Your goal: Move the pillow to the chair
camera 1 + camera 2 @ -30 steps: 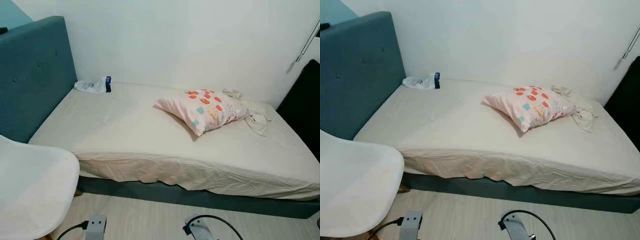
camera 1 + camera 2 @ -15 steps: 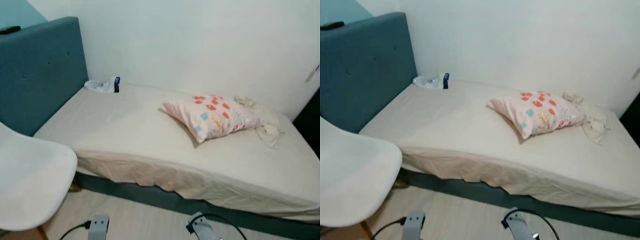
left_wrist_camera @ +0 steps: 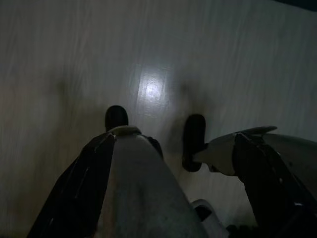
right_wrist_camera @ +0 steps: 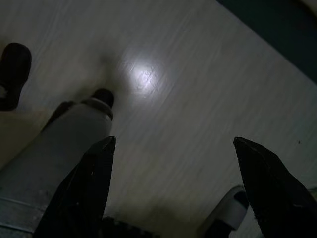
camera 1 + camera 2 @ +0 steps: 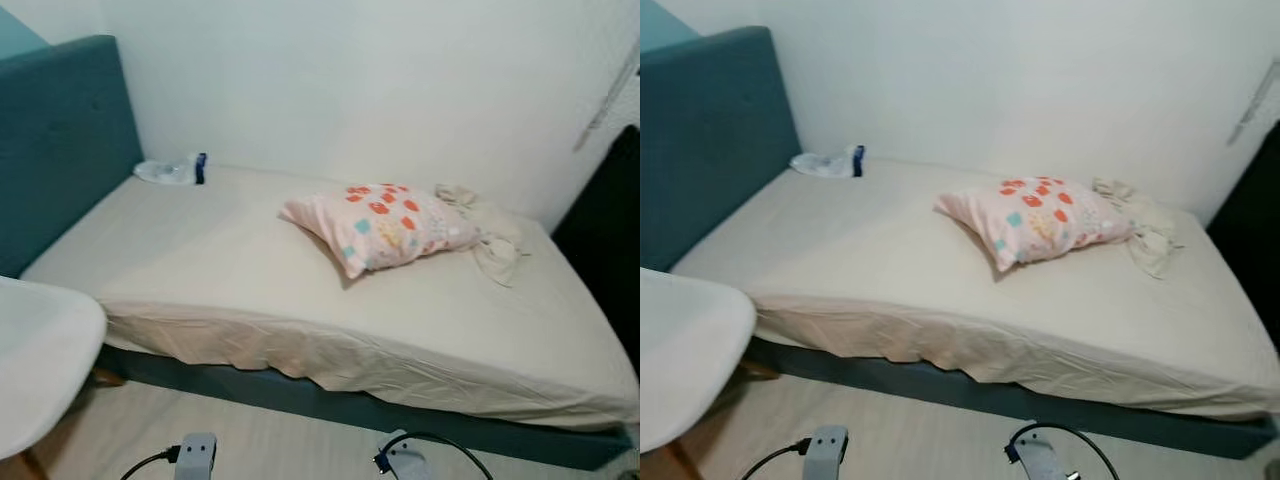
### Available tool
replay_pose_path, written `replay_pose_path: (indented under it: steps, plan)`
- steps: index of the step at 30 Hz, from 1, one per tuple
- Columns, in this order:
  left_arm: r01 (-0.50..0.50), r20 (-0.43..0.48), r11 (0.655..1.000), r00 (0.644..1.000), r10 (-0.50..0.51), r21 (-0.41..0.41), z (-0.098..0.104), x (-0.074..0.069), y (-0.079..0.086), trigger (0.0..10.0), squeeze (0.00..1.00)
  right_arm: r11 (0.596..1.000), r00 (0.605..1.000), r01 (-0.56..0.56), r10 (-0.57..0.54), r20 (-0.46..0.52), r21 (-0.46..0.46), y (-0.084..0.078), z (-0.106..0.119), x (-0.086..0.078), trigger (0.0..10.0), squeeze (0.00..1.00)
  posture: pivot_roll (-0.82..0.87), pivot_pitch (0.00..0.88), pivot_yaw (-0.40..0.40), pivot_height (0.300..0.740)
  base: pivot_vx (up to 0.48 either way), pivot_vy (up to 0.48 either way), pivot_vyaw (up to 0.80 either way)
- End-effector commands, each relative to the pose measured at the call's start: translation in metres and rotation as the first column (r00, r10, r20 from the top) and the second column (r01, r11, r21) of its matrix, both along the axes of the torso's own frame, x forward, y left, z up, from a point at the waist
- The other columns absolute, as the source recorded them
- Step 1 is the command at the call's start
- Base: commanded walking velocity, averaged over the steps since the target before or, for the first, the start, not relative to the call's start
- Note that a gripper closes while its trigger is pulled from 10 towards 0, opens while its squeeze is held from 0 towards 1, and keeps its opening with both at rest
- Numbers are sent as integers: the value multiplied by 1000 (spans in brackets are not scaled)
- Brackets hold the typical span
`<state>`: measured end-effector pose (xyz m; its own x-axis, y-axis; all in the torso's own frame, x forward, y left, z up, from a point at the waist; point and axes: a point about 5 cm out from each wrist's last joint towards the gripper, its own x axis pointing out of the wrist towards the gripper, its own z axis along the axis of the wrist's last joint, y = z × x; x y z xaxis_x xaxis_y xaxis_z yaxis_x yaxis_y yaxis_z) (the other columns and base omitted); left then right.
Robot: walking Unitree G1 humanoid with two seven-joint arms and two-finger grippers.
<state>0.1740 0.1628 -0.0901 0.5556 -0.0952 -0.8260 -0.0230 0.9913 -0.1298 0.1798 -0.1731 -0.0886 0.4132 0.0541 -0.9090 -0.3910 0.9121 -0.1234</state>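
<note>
Pillow [image 5: 375,226], pink with red and teal prints, lies on the bed [image 5: 240,270], right of centre toward the wall, untouched. Crumpled beige cloth [image 5: 490,240] touches it at its 3 o'clock; plastic bag [image 5: 172,171] well apart at 10 o'clock by the teal headboard [image 5: 60,140]. White chair [image 5: 40,365] sits at 8 o'clock from the pillow, well apart, at the frame's left edge, seat bare. Change from half a second ago: the whole view has shifted, chair slides further toward the edge, pillow sits nearer centre, so the camera is turning toward the pillow; nothing on the bed has moved. Means approach phase, no grasp yet, task barely begun. Left pincer [image 3: 156,136] hangs over the wood floor [image 4: 198,89], fingers spread wide, holding nothing; right pincer [image 4: 173,163] likewise wide and empty above the floor. Next likely needs stepping closer to the bed before reaching.
</note>
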Motion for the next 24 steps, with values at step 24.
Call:
replay_pose_path:
  steps: [24]
  plan:
    - [-16, -5, 1000, 1000, 16, -4, 0, -1, 3, 10000, 0, 1000, 1000, 19, -19, -12, 8, 4, -3, -6, 10000, 0, 130, 0, -88, 740, 0, 0, 0]
